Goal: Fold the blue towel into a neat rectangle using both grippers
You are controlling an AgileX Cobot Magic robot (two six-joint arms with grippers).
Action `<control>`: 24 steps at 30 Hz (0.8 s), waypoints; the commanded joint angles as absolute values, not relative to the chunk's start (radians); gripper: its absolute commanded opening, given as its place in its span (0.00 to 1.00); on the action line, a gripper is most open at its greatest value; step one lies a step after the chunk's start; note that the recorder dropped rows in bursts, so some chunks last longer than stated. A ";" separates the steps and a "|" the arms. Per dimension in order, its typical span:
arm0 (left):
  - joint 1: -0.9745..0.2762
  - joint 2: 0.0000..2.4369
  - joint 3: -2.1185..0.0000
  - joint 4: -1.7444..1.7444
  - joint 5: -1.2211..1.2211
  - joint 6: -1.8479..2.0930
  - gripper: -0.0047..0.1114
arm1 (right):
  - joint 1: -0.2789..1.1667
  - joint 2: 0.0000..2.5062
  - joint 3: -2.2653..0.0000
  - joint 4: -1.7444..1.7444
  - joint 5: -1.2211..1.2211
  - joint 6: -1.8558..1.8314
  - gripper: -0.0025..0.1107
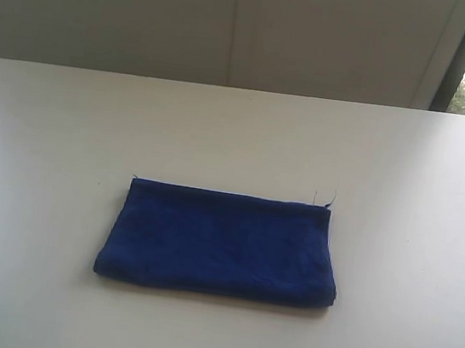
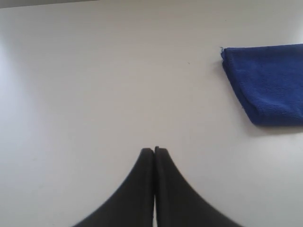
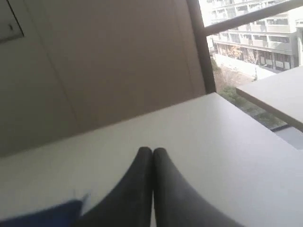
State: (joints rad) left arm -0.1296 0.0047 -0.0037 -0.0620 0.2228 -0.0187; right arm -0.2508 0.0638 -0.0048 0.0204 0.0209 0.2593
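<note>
**Operator:** Report the jaw state, left side first.

**Technician:** Left gripper (image 2: 155, 150): closed. The two dark fingers meet tip to tip and nothing is held between them. Bare table (image 2: 94, 94) lies beneath them. The tips do not touch the surface.

**Operator:** And the right side?

**Technician:** Right gripper (image 3: 152, 151): closed and empty, with the fingers pressed together along their length. It points across the table edge toward a pale wall (image 3: 109, 56) and a window (image 3: 251, 42). Buildings (image 3: 258, 40) show beyond the glass.

**Operator:** Where is the towel?

**Technician:** In the exterior view the towel (image 1: 219, 243) lies flat on the table in the lower centre of the frame. It is folded into a rough rectangle, wider than it is deep. The far edge is straight and the near edge is a rounded fold that flares slightly wider. Loose threads (image 1: 325, 200) stand up at its upper right corner.

**Operator:** What is its relation to the grippers?

**Technician:** Neither gripper holds it. The left wrist view shows one end of the towel well apart from the fingers, with bare table between. The right wrist view shows a blurred blue corner near the fingers. Contact there cannot be determined.

**Operator:** And the surroundings?

**Technician:** In the exterior view the wall spans the upper frame. The window, with a dark upright frame, occupies the upper right corner.
</note>
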 commanded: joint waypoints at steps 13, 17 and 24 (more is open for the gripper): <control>-0.129 0.000 0.000 -0.074 0.218 -0.019 0.04 | -0.256 0.003 0.000 0.008 0.313 -0.182 0.02; -0.129 0.000 0.000 -0.074 0.218 -0.019 0.04 | -0.256 0.000 0.000 0.008 0.313 -0.182 0.02; -0.129 0.000 0.000 -0.074 0.219 -0.019 0.04 | -0.256 0.000 0.000 0.008 0.310 -0.182 0.02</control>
